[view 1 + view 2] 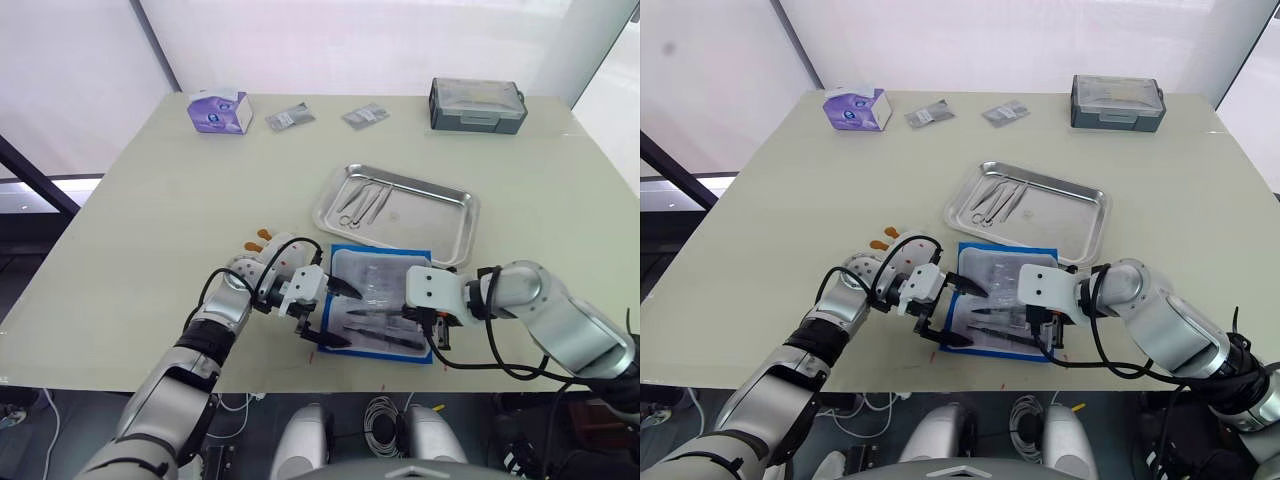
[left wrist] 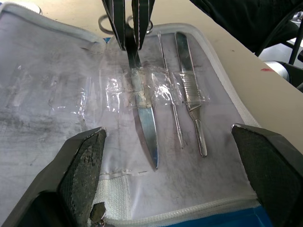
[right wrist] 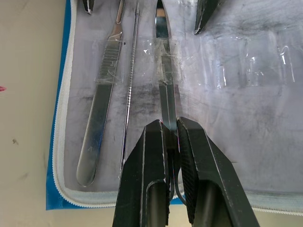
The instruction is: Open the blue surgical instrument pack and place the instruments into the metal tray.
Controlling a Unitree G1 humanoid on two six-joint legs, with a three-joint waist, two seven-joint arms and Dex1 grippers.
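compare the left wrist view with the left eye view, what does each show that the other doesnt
Left wrist view alone: the clear pocket straps over the scissors, thin probe and flat handle, with the right gripper shut on the scissors.

Left eye view alone: the metal tray already holding instruments, the grey lidded box, the purple box.

Both: the opened blue surgical instrument pack and the open left gripper.

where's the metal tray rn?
In the left eye view the metal tray sits mid-table, slightly right of centre, just beyond the open blue surgical instrument pack, with a few instruments already lying in its left end.
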